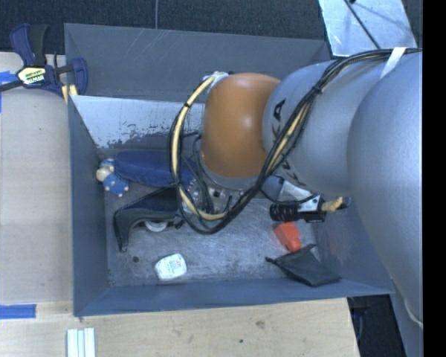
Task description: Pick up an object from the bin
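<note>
— Where are you at?

— My arm is low in the bin, with the orange wrist cover over the middle. The gripper sits under it, just beside the black curved piece and the blue cloth thing on the left.

— Got anything?

— Can't say. The cover hides the working end. Released or clenched, I cannot tell, and I see nothing gripped.

— Which one is it on?

— Nearest are that black piece and the blue thing. The white oval lies apart by the near wall. The orange lump, black marker and dark flat wedge lie to the right.

— Progress?

— I'd call it the reach, no lift yet: everything I see rests on the floor. Grasping, raising and clearing the rim are all left.
</note>
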`<state>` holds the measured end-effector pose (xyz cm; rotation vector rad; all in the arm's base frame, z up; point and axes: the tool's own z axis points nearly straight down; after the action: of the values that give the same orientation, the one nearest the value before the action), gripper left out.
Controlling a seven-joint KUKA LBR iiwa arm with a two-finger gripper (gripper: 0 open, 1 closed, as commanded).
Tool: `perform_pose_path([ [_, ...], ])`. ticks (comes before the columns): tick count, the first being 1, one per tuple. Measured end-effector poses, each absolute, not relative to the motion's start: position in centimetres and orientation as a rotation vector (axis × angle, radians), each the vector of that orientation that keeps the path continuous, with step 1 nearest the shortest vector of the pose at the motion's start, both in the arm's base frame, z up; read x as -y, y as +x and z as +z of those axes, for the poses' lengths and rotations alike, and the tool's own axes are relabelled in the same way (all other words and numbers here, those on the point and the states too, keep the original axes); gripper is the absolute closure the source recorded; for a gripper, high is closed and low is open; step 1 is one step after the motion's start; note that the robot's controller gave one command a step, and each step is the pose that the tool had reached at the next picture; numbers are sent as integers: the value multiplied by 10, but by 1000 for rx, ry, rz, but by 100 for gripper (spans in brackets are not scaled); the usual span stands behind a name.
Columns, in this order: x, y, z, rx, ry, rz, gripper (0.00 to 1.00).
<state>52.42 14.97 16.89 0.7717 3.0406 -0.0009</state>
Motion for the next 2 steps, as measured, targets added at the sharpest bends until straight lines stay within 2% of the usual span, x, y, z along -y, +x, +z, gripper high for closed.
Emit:
perform_pose_path([
  [1,-183,510,206,-3054,718,5,100],
  [2,-176,499,191,-3054,739,-2,100],
])
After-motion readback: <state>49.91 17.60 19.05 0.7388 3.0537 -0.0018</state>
